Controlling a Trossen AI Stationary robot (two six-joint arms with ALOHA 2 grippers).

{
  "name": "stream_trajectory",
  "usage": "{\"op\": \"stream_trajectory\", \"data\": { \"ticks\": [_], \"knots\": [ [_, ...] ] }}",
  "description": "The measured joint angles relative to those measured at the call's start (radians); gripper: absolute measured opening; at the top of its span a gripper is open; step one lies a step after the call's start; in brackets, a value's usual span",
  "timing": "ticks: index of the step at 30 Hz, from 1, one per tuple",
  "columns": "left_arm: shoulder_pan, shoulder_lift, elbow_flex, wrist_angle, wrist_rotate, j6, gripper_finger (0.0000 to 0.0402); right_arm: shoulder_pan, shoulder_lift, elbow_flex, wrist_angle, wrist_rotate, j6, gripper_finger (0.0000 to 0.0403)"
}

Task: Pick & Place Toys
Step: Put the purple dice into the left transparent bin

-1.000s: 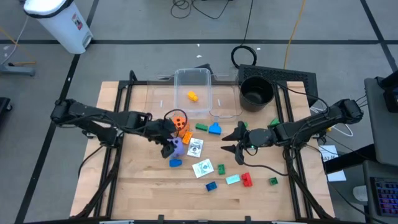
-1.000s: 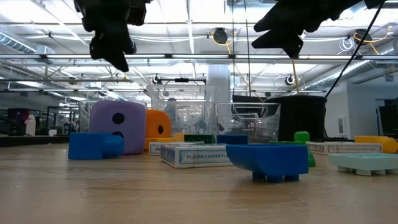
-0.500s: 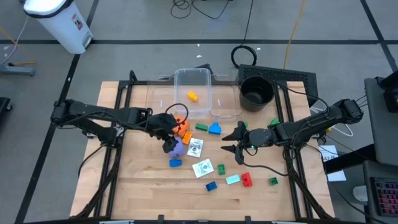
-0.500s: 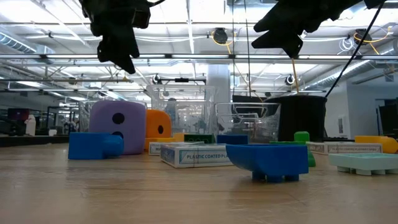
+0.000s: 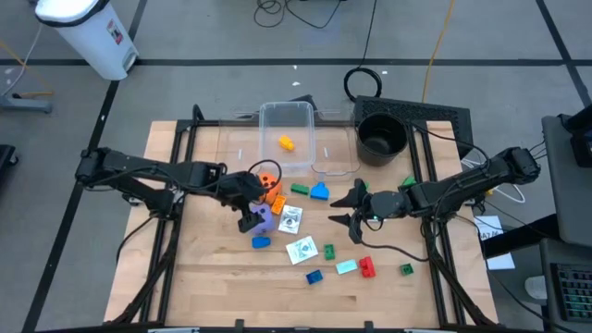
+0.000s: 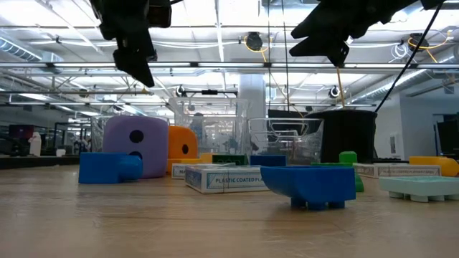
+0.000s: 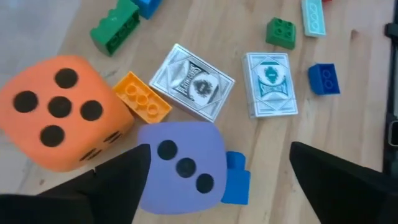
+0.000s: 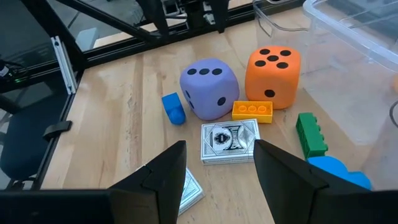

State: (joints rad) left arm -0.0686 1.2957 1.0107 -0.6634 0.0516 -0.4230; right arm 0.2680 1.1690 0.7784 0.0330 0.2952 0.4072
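Observation:
The toys lie scattered mid-table: a purple die (image 5: pixel 265 218), an orange die (image 5: pixel 270 188), two white cards (image 5: pixel 289 219) and small blocks in blue (image 5: pixel 261 242), green (image 5: pixel 301 189), red (image 5: pixel 367 267) and teal. My left gripper (image 7: pixel 217 155) hangs open above the purple die (image 7: pixel 180 165), slanting down, with a finger on either side of it and clear of it. My right gripper (image 8: pixel 219 152) is open too. It hovers over the table's right half (image 5: pixel 340 209), pointing toward the dice, with nothing between its fingers.
A clear tub (image 5: pixel 289 116) with a yellow piece inside stands at the far middle. A second clear tray (image 5: pixel 338 153) and a black pot (image 5: pixel 381 137) stand to its right. Bare wood lies along the near edge (image 5: pixel 277 296).
My left gripper has rolled a little about its own axis while staying above the purple die. No toy has moved.

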Motion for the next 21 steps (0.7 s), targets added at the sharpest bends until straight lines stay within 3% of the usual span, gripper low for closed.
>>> {"op": "stream_trajectory", "data": {
  "ticks": [21],
  "knots": [
    [-0.005,0.163,-0.001,-0.060,-0.001,0.023,0.0400,0.000,0.000,0.000,-0.003,0.022,0.003,0.0180]
  ]
}}
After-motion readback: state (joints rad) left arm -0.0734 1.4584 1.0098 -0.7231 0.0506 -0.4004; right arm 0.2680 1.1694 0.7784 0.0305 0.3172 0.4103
